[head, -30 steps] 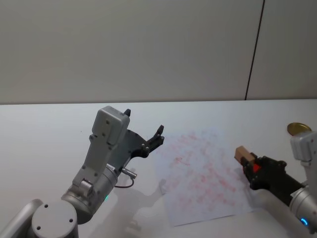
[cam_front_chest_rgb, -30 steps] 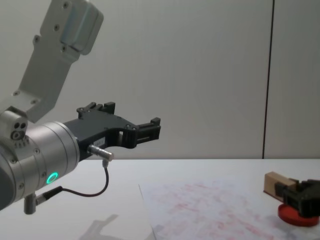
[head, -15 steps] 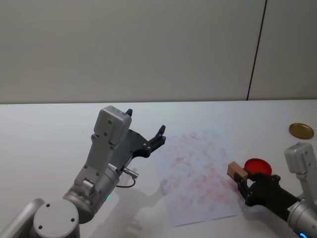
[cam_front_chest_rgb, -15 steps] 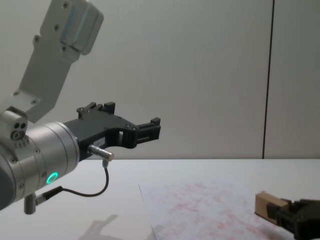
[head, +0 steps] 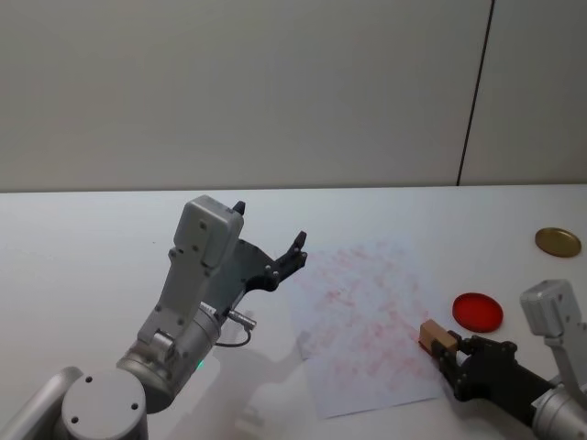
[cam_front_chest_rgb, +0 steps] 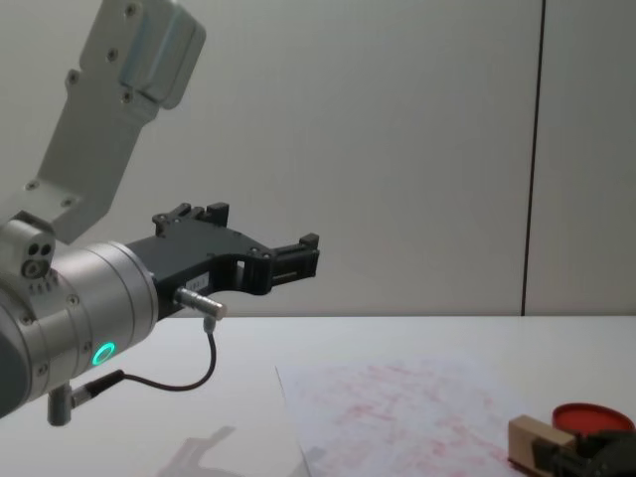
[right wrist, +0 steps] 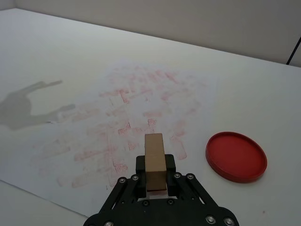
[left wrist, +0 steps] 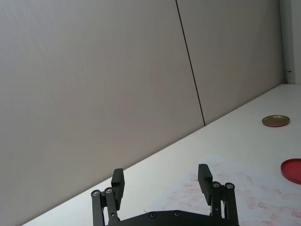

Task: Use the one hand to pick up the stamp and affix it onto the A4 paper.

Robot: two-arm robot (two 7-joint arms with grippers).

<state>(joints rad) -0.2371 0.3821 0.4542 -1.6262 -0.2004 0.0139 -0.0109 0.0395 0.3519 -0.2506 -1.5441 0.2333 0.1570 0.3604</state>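
The stamp (head: 435, 335), a small light-tan wooden block, is clamped in my right gripper (head: 448, 352), which is shut on it. It hangs over the near right part of the A4 paper (head: 365, 312), a white sheet smeared with pinkish-red marks. In the right wrist view the stamp (right wrist: 154, 159) stands upright between the black fingers above the printed paper (right wrist: 117, 117). The chest view has the stamp (cam_front_chest_rgb: 532, 438) low, close to the paper (cam_front_chest_rgb: 397, 407). Whether it touches the sheet I cannot tell. My left gripper (head: 268, 250) is raised left of the paper, open and empty.
A flat round red ink pad (head: 478, 312) lies just right of the paper, beside the right gripper. A gold lid (head: 558, 242) sits farther back on the right. The white table (head: 83, 247) reaches to the grey wall.
My right gripper has carried the stamp from over the red ink pad leftward, nearer and lower, to the paper's right part. The left arm has not moved.
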